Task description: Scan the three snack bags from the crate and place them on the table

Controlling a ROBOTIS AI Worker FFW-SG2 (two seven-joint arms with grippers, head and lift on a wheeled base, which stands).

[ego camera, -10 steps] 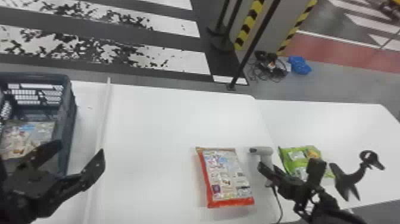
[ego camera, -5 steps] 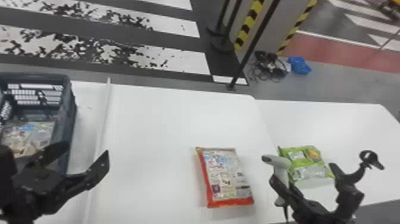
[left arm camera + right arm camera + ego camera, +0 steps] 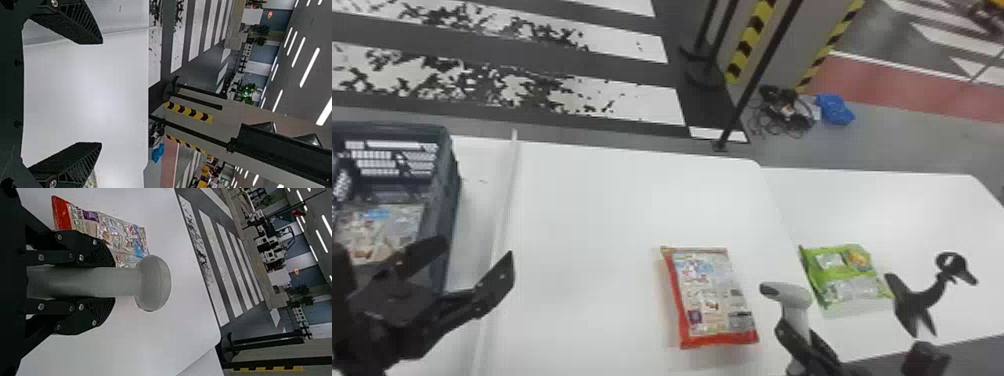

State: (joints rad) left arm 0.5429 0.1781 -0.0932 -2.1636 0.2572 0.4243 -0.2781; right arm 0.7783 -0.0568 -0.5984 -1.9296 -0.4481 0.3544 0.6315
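Note:
My left gripper (image 3: 472, 254) is open beside the crate (image 3: 448, 210); in the left wrist view the left gripper (image 3: 98, 94) has nothing between its widely parted fingers. One snack bag (image 3: 377, 232) lies in the crate. On the table is a red-edged snack bag (image 3: 712, 295), with a green snack bag (image 3: 852, 275) farther right. Between and nearer than these, my right gripper (image 3: 802, 337) is shut on the grey scanner (image 3: 794, 300). In the right wrist view the right gripper (image 3: 112, 282) clasps the handle of the scanner (image 3: 154, 282), its rounded head beyond the fingertips.
A black stand with a ring (image 3: 952, 262) is at the right, beside the green bag. A long pale strip (image 3: 504, 215) runs along the table (image 3: 597, 210) between the crate and the red-edged bag. A dark pole (image 3: 757, 75) stands behind the table.
My right gripper has gone from open beside the scanner to shut on it, and the scanner has shifted toward the near edge. The left gripper has drifted slightly right.

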